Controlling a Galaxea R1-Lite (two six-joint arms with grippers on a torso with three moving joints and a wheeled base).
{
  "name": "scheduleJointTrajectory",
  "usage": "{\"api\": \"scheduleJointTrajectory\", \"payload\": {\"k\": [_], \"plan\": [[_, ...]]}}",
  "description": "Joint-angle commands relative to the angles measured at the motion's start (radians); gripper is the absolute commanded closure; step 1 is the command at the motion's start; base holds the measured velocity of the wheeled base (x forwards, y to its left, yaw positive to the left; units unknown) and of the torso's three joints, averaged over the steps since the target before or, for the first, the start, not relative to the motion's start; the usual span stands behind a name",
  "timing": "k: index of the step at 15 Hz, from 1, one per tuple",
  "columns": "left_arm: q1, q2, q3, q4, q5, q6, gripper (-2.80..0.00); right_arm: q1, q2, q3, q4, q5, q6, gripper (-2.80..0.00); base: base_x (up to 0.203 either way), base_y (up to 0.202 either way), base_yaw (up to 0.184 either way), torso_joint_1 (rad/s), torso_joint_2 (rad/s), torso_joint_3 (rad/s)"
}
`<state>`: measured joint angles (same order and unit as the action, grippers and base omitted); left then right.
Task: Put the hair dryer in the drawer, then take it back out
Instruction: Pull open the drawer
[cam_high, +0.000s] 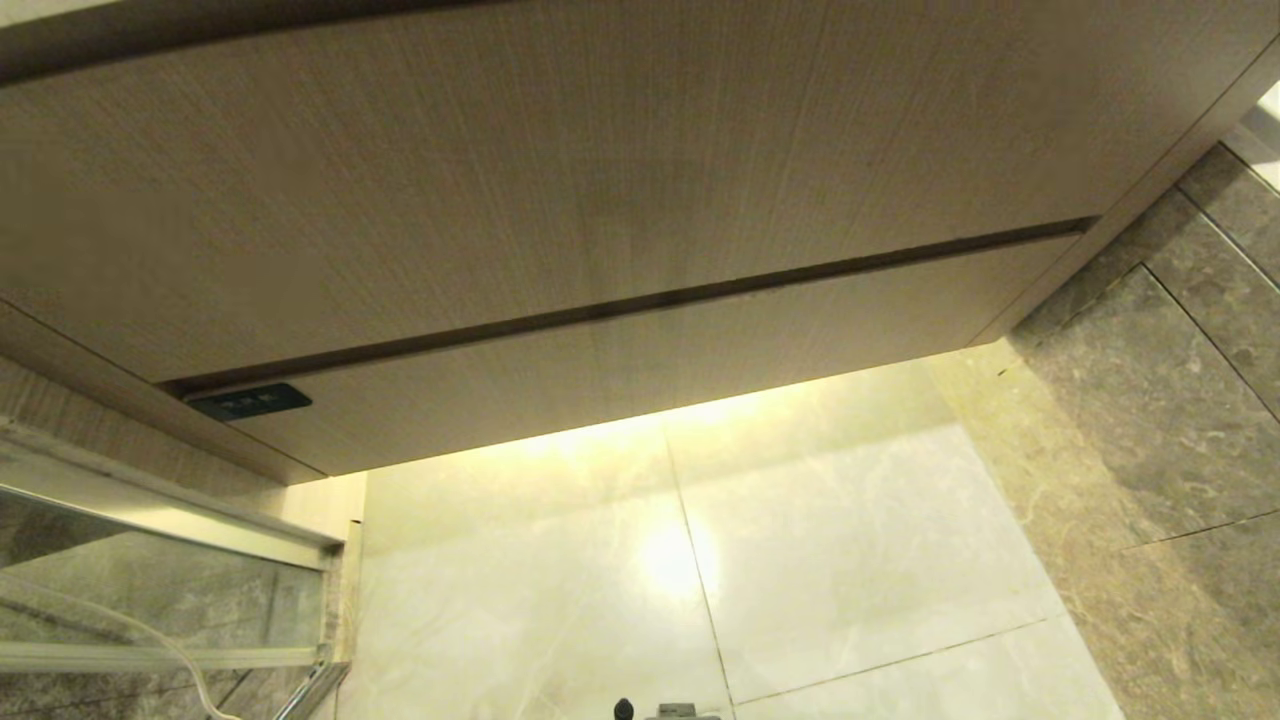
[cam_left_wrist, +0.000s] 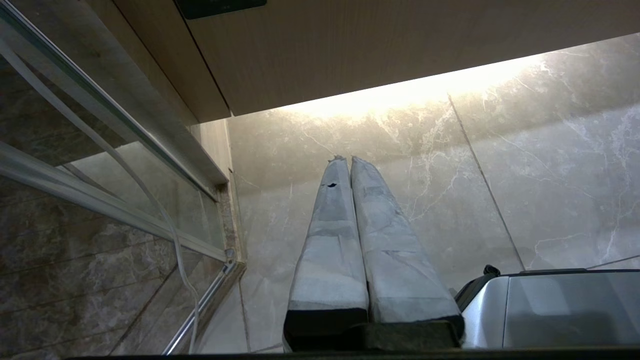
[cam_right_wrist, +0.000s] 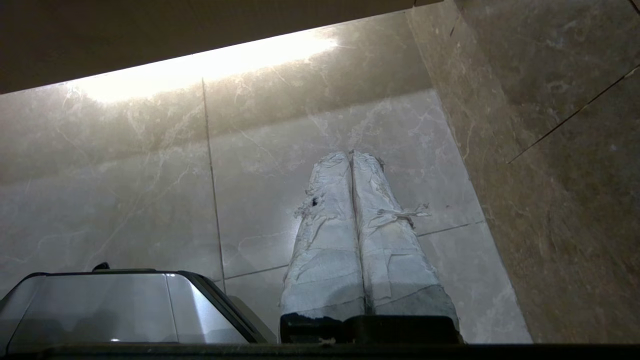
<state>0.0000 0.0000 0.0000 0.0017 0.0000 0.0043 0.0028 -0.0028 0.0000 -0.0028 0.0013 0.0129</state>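
Note:
The drawer (cam_high: 650, 365) is the shallow lower wood-grain front of a wall-hung cabinet, shut flush beneath a taller panel (cam_high: 500, 170) of the same colour. Its front also crosses the left wrist view (cam_left_wrist: 400, 45). The hair dryer is out of view. My left gripper (cam_left_wrist: 348, 160) hangs low over the pale floor, below and in front of the drawer's left part, with its taped fingers pressed together and nothing between them. My right gripper (cam_right_wrist: 350, 153) hangs the same way nearer the right wall, shut and empty. Neither arm shows in the head view.
A small black label (cam_high: 250, 401) sits at the drawer front's upper left corner. A glass panel in a metal frame (cam_high: 160, 525) with a white cable (cam_high: 150, 635) stands at the left. A grey marble wall (cam_high: 1150, 400) closes the right. My silver base (cam_left_wrist: 550, 310) lies between the arms on pale floor tiles (cam_high: 820, 560).

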Motion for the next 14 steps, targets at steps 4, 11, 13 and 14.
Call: {"api": "scheduleJointTrajectory", "payload": {"k": [4,11,13,14], "plan": [[0.000,0.000,0.002,0.000,0.000,0.000,0.00,0.000,0.001,0.003,0.001,-0.003,-0.002,0.00,0.000,0.000,0.000,0.000,0.00,0.000],[0.000,0.000,0.001,0.000,0.000,0.000,0.00,0.000,0.001,0.003,0.001,0.001,-0.010,0.00,0.002,-0.009,0.078,0.000,0.00,0.001],[0.000,0.000,0.000,0.000,0.000,0.000,0.00,0.000,0.001,0.003,0.003,-0.002,-0.005,0.00,0.006,-0.019,0.140,0.002,0.00,0.000],[0.000,0.000,0.000,0.000,0.000,0.000,0.00,0.000,0.001,0.003,0.003,-0.003,-0.002,0.00,0.005,-0.006,0.105,0.002,0.00,0.001]]}}
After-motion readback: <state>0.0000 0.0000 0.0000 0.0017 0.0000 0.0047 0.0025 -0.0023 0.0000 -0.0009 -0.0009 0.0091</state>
